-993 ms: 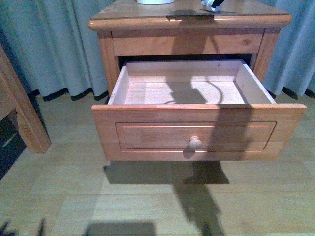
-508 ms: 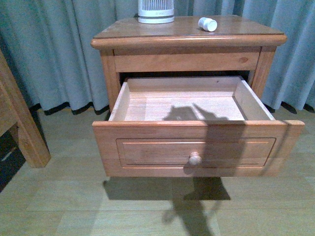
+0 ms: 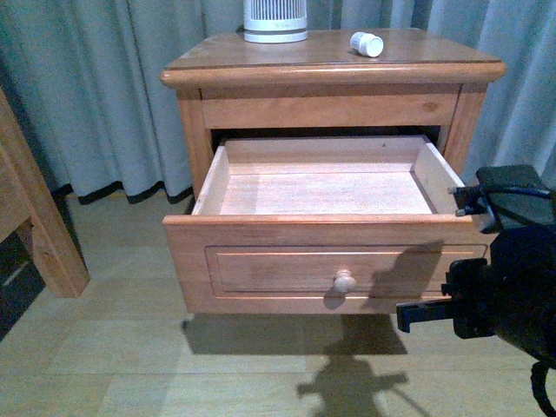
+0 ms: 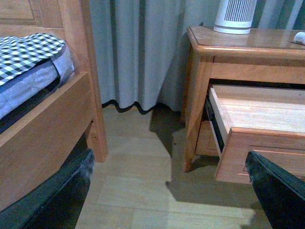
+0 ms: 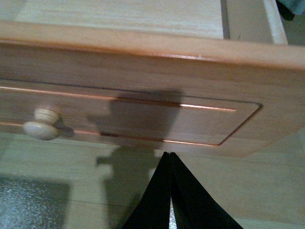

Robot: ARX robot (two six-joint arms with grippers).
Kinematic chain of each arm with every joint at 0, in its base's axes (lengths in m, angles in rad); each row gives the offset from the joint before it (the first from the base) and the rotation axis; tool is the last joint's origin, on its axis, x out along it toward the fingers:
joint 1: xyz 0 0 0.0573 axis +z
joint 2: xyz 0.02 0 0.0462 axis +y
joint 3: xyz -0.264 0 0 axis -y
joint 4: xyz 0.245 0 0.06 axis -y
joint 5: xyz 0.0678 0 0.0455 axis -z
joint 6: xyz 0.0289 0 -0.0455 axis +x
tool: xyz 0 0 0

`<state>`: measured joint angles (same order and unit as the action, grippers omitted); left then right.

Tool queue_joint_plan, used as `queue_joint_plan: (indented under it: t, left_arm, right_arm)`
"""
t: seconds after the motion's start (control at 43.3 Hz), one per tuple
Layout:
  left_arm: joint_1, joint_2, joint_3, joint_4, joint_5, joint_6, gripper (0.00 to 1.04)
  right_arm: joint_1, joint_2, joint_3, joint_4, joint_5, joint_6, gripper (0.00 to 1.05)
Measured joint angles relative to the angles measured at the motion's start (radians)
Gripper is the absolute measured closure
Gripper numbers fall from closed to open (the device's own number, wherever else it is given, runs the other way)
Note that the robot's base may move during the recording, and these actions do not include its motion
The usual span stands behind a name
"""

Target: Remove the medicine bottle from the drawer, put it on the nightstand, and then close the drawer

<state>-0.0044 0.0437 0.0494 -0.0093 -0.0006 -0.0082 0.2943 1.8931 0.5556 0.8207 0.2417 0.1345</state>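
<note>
In the left wrist view, the left claw (image 4: pixel 169 160) is hanging low over the floor (image 4: pixel 138 162). Its two dark fingers (image 4: pixel 52 200) are sitting far apart in the lower corners of the frame and gripping nothing. At the left, a bed frame (image 4: pixel 47 129) is carrying a checked cover (image 4: pixel 26 50), and a grey-blue curtain (image 4: pixel 138 52) is hanging in the upper middle. The nightstand (image 4: pixel 198 95) is standing at the right. The medicine bottle (image 4: pixel 299 37) is showing only as a small white blur at the far right edge, on the nightstand's top and well apart from this claw.

In the front view, a white ribbed device (image 3: pixel 274 22) is standing upright at the top centre of the frame, on the nightstand. To its right the medicine bottle (image 3: pixel 366 43) is lying on its side on the same top, apart from the device. Below, the drawer (image 3: pixel 261 269) is standing pulled well out, with its round knob (image 3: pixel 345 281) facing the camera.

At the lower right, the right claw (image 3: pixel 407 314) is hovering in front of the drawer's front panel, right of the knob and lower than it. The bottle is lying well above and slightly left of it, well apart.

In the right wrist view, this claw's fingers (image 5: pixel 157 200) are pressing together at their tips with nothing between them. They are sitting just under the lower edge of the drawer front.
</note>
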Motion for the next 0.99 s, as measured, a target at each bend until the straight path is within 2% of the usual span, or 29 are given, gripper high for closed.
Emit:
queue_joint_plan:
  t: [0.208, 0.531, 0.993]
  left_arm:
    - [0.0, 0.0, 0.0, 0.0, 0.0, 0.0, 0.07]
    - [0.0, 0.0, 0.0, 0.0, 0.0, 0.0, 0.07]
    - [0.0, 0.0, 0.0, 0.0, 0.0, 0.0, 0.07]
  right_arm:
    - [-0.009, 0.132, 0.089, 0.032, 0.009, -0.018, 1.02]
    - [-0.045, 0.335, 0.362, 0.031, 0.013, -0.101, 1.02]
    - [-0.142, 0.6, 0.892, -0.138, 0.016, -0.239, 1.02]
